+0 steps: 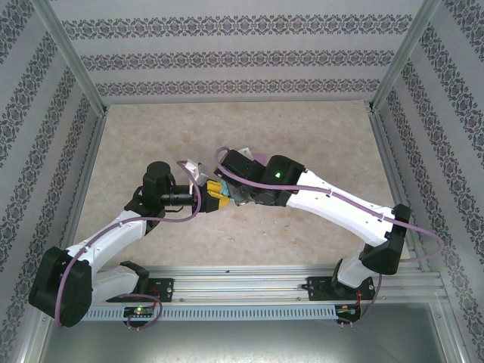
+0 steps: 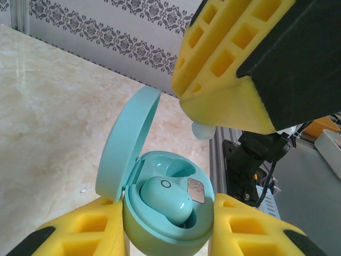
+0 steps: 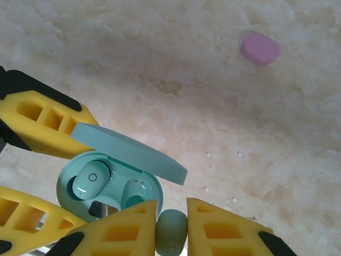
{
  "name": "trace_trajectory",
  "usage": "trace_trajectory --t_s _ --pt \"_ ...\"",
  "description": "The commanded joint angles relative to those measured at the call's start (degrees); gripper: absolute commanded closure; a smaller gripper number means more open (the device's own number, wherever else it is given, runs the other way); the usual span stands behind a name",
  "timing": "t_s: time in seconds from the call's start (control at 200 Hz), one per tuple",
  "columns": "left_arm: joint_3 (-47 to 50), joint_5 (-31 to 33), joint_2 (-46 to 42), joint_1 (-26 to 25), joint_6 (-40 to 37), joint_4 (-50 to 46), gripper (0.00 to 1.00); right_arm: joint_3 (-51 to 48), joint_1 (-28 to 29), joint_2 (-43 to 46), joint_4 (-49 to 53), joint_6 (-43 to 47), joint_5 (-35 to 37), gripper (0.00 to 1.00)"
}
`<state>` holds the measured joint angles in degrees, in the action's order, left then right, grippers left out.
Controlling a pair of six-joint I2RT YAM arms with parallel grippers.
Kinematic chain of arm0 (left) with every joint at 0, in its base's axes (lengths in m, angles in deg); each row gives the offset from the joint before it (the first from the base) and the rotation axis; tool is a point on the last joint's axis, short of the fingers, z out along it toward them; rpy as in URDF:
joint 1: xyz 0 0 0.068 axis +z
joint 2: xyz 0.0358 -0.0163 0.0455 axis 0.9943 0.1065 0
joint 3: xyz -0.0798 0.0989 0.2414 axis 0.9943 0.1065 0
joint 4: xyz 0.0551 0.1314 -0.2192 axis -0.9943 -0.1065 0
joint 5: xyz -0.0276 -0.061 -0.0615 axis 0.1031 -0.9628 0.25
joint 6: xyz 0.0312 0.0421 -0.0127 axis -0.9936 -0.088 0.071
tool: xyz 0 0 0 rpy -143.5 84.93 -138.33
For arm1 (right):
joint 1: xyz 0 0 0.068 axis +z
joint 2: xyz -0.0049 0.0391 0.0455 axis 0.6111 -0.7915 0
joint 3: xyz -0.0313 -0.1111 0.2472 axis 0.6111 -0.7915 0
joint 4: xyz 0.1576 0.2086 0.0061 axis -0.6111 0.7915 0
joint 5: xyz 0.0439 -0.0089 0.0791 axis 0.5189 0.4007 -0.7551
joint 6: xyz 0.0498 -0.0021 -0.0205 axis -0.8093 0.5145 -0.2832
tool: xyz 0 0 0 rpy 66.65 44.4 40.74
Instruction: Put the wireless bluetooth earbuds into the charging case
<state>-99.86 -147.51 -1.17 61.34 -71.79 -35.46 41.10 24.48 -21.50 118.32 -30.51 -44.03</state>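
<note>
Over the pale stone table (image 3: pixel 160 69), on the left, the left gripper (image 2: pixel 168 229) squeezes a small round turquoise plastic case (image 3: pixel 65 186) — lid up, one light blue plastic earbud (image 2: pixel 165 200) sitting inside. Just right of it, the right gripper (image 3: pixel 171 221) pinches another little blue earbud (image 3: pixel 171 234), close beside the case. Near the middle, a tiny pink pebble-like bit (image 3: pixel 259 48) lies on the table.

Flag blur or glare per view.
Top external: even, soft light. Left wrist: turquoise case sharp, bright sheen on table at left. Right wrist: earbud in right pincer slightly blurred, too near the lens; case sharp.
</note>
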Motion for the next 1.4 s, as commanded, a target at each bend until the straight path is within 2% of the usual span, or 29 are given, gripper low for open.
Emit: trace_trajectory --t_s 0.0,0.4,0.719,1.109,1.399 --pt "-1.58 -1.31 -0.15 -0.82 1.23 3.75 0.94 0.37 0.71 -1.16 -1.24 0.61 1.76 0.82" --pt "-1.53 -0.97 0.50 -0.90 3.23 6.16 0.93 -0.80 1.16 -2.63 -1.16 0.10 2.11 0.82" --pt "-1.35 -1.22 2.36 -0.84 9.40 12.74 0.94 -2.98 1.51 0.64 -2.47 -0.16 5.68 0.81" --pt "-2.05 -1.22 1.40 -0.92 9.04 10.84 0.94 -1.39 1.48 -1.64 -0.42 1.05 7.13 0.81" --pt "-2.38 -1.08 1.12 -0.92 8.09 9.34 0.94 0.38 1.57 -2.89 -0.13 1.21 4.61 0.70"
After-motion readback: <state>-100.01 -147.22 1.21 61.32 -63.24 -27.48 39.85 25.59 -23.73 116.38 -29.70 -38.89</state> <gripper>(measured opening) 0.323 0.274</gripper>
